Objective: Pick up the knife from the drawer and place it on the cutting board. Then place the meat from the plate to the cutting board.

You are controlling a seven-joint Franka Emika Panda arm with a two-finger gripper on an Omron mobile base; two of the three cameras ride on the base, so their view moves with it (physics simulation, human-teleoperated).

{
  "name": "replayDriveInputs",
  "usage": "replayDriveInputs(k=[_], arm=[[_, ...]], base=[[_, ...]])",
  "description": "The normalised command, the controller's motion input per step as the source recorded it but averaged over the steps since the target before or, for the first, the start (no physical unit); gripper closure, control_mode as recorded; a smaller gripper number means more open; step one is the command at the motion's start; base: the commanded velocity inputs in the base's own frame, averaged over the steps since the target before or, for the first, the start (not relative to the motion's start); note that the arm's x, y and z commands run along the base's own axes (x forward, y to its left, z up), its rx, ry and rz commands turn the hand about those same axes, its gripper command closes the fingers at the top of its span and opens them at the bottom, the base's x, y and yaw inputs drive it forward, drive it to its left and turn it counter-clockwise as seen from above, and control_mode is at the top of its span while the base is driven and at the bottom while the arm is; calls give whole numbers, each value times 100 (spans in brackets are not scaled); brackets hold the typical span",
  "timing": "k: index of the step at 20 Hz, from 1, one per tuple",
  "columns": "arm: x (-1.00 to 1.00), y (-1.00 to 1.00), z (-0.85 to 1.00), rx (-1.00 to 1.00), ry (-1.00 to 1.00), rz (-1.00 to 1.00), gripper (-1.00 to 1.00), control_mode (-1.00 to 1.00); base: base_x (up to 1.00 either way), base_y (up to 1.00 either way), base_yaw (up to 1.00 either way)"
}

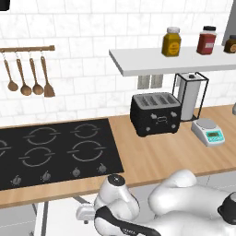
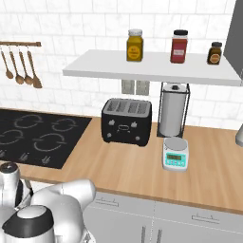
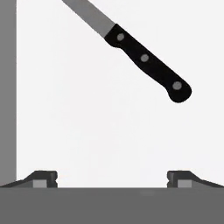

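Observation:
The knife (image 3: 146, 59) lies flat on the white floor of the open drawer (image 3: 87, 127). Its black riveted handle points to the lower right of the hand view, and its silver blade runs off the top edge. My gripper (image 3: 112, 178) hangs above the drawer floor, open, with nothing between its fingertips (image 3: 43, 177). The knife handle is ahead of the fingers, toward the right one, and apart from them. A grey drawer wall (image 3: 8, 87) runs down the left side of that view. The cutting board, the plate and the meat are out of view.
On the wooden counter (image 1: 184, 156) stand a black toaster (image 1: 155, 113), a small scale (image 1: 208, 131) and a paper towel holder (image 1: 190, 94). A black cooktop (image 1: 50, 150) lies to the left. Jars stand on the wall shelf (image 1: 156, 59), and wooden utensils (image 1: 27, 76) hang beside it.

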Motion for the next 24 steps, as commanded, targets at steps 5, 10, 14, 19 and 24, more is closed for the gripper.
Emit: replayDriveInputs(k=[5,10,14,19,24], arm=[[-21,29,-17,2,22,0,-100,-100],[-59,50,-9,-4,5,0,-100,-100],[-72,59,0,0,10,2,-100,-100],[-95,69,-3,0,8,4,-100,-100],[-100,73,0,0,2,5,-100,-100]], base=[[0,0,0],[0,0,0],[0,0,0],[0,0,0],[0,0,0]])
